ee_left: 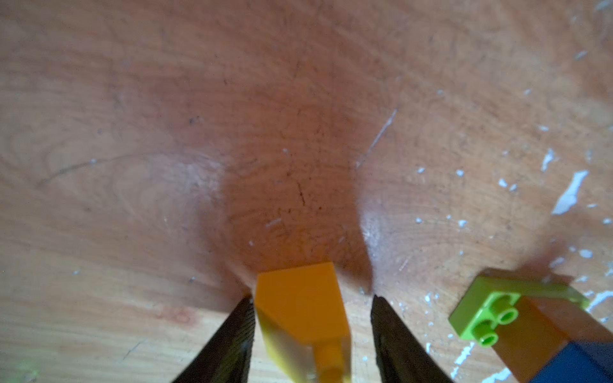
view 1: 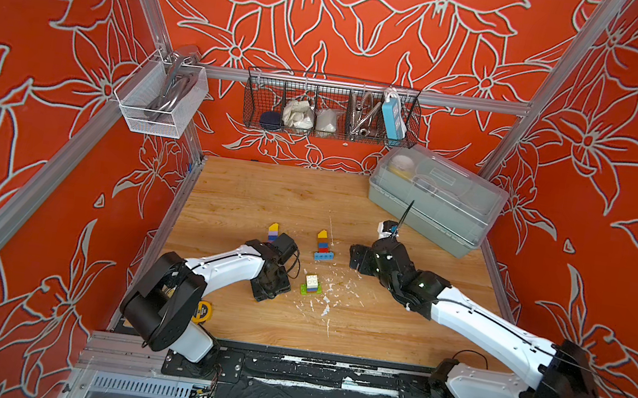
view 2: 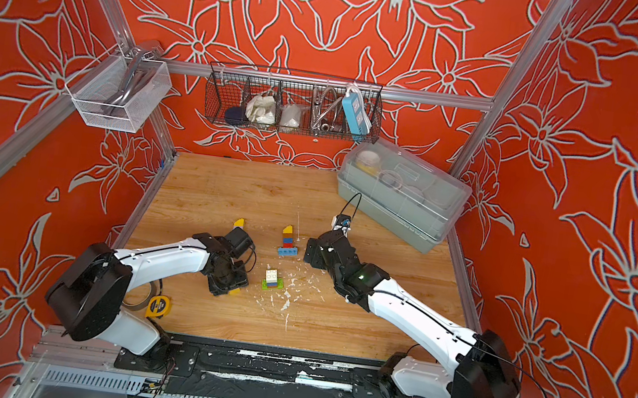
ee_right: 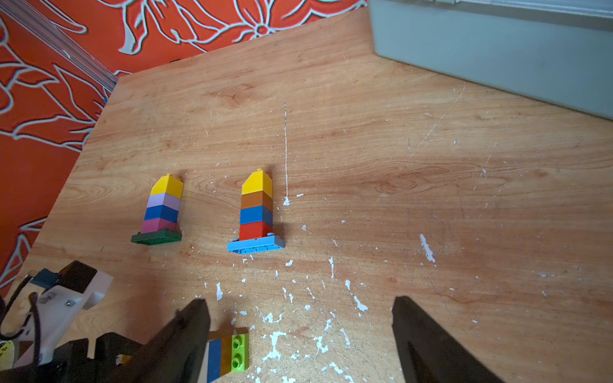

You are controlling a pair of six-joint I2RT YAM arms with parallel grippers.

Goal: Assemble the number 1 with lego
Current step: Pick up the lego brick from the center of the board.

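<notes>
Yellow sloped brick (ee_left: 300, 308) on the surface (ee_left: 149, 116), straddled by left claw (ee_left: 311, 298): partly open, one finger touching it, the other with a gap, not clamped. Lime-based stack (ee_left: 517, 318) lies on its side just beside. Right claw (ee_right: 299, 300) spread wide, empty.

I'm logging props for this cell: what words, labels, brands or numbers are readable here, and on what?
No text reads clearly in any view.
On the tape measure: a label on its yellow face, too small to read.
On the storage box: a panel on its lid, blurred, unreadable.
On the power strip: no legible marking.
On the lego stacks: no print visible.
</notes>
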